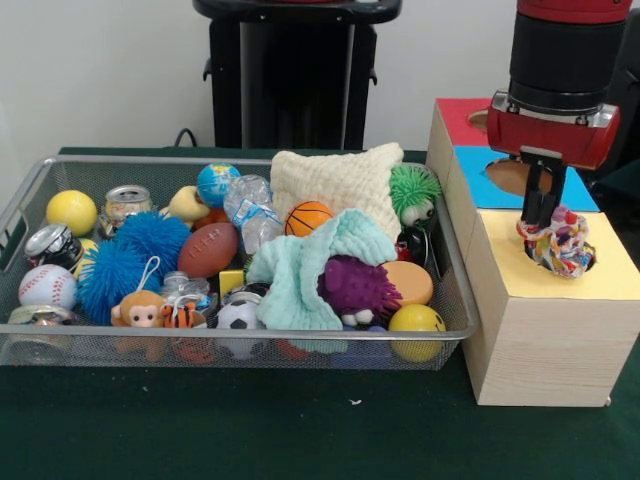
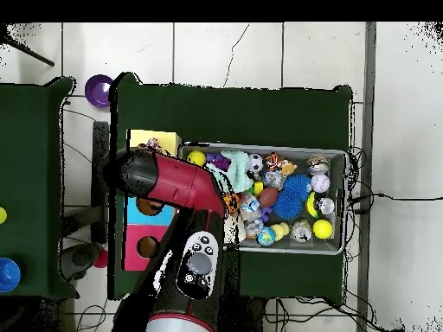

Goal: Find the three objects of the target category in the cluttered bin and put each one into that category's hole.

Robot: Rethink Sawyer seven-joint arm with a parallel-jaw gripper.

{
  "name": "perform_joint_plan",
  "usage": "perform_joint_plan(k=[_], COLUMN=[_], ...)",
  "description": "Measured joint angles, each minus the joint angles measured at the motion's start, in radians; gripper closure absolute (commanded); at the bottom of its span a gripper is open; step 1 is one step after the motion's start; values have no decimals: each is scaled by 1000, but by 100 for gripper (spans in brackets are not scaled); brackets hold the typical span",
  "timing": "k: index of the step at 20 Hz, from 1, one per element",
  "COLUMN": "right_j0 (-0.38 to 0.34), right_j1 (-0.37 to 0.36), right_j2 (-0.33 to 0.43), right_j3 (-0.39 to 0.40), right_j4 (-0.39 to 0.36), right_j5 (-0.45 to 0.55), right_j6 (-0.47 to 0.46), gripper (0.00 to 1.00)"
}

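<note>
Hovering at the right of the front view, your gripper (image 1: 541, 222) is clamped on a multicoloured crumpled wrapper (image 1: 560, 243) sitting at the hole in the yellow section (image 1: 590, 275) of the wooden box (image 1: 545, 345). At lower left, the wire bin (image 1: 455, 300) holds balls, a teal cloth (image 1: 300, 275) and a purple plush (image 1: 355, 287).

- No text, label, brand, number or sign can be read in either view.
- The cans (image 1: 127, 203) at the left of the wire bin (image 1: 455, 320) carry printed wrappers, but their lettering is too small and blurred to make out.
</note>
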Motion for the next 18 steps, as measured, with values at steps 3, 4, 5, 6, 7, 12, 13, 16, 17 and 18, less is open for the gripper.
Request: perform_joint_plan(k=[3, 4, 5, 6, 7, 12, 13, 16, 17, 18], right_j0=[0, 0, 0, 0, 0, 0, 0, 0, 0, 1], right_j1=[0, 0, 0, 0, 0, 0, 0, 0, 0, 0], right_j2=[0, 1, 1, 2, 3, 6, 8, 10, 10, 10], right_j3=[0, 0, 0, 0, 0, 0, 0, 0, 0, 0], right_j4=[12, 15, 19, 21, 28, 45, 49, 55, 55, 55], right_j5=[0, 0, -2, -3, -10, -35, -44, -65, -69, -74], right_j6=[0, 0, 0, 0, 0, 0, 0, 0, 0, 0], gripper=[100, 100, 100, 100, 100, 100, 100, 100, 100, 100])
